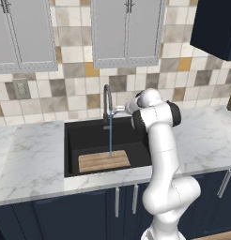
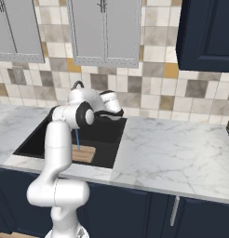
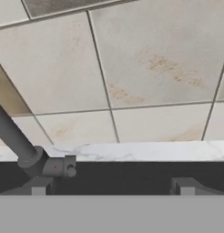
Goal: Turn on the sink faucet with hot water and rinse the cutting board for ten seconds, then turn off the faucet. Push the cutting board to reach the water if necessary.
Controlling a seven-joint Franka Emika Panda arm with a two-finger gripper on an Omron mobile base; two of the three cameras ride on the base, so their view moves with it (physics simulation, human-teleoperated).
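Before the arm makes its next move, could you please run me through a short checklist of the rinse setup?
1. Water running from the faucet: ok, a thin blue stream falls.
2. Stream lands on the cutting board: ok, it meets the board's far edge.
3. Board lies flat in the sink: ok.
4. Gripper free of the lever: ok, jaws open, lever beside one fingertip.
5. Hot setting: cannot tell.
6. Rinse time elapsed: cannot tell.

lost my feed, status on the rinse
Hand open beside faucet. Water running onto cutting board in sink. Nothing in the way.
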